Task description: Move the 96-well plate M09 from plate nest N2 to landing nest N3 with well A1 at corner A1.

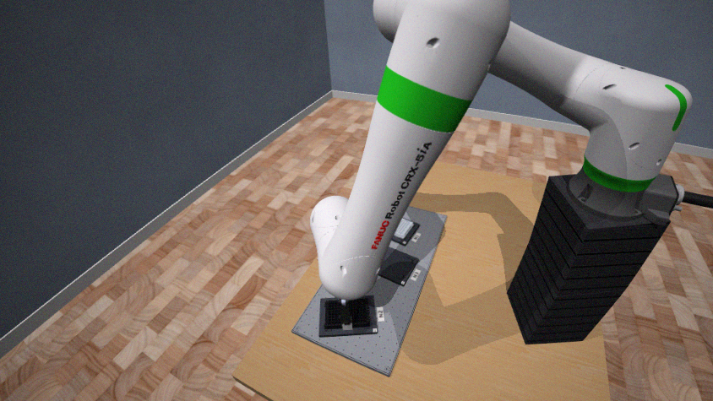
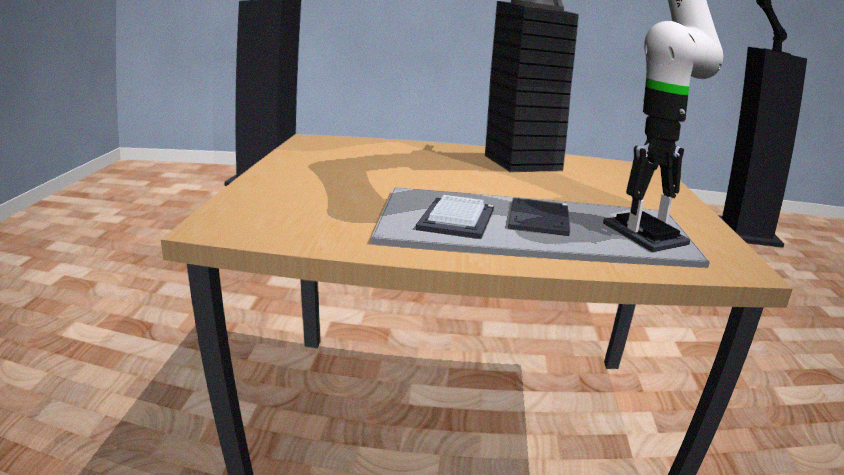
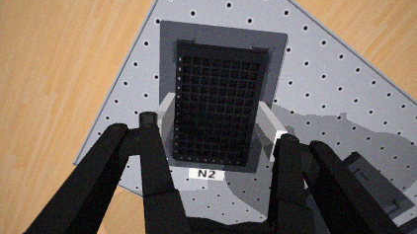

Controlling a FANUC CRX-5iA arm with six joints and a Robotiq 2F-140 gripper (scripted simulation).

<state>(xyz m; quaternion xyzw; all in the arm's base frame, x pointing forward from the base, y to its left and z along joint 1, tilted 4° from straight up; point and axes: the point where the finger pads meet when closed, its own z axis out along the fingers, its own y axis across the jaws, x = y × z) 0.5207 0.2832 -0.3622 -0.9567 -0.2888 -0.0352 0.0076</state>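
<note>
The black 96-well plate M09 (image 3: 215,104) sits in the plate nest N2 (image 3: 222,38) at the end of the grey deck, above the label N2 (image 3: 206,174). My gripper (image 3: 214,109) reaches straight down, and its two pale pads press on the plate's long sides, so it is shut on the plate. The same grip shows in the exterior view, gripper (image 2: 649,215) on plate (image 2: 653,228), and the plate also shows in the top view (image 1: 346,315). The landing nest N3 (image 2: 538,215) is a dark empty square in the middle of the deck. The white plate M06 (image 2: 457,210) lies on nest N1 at the other end.
The grey perforated deck (image 2: 535,236) lies on a wooden table. The robot's black ribbed pedestal (image 2: 530,87) stands behind the deck. Two tall black camera stands (image 2: 266,77) (image 2: 764,140) stand off the table. My arm (image 1: 400,165) leans over nest N2.
</note>
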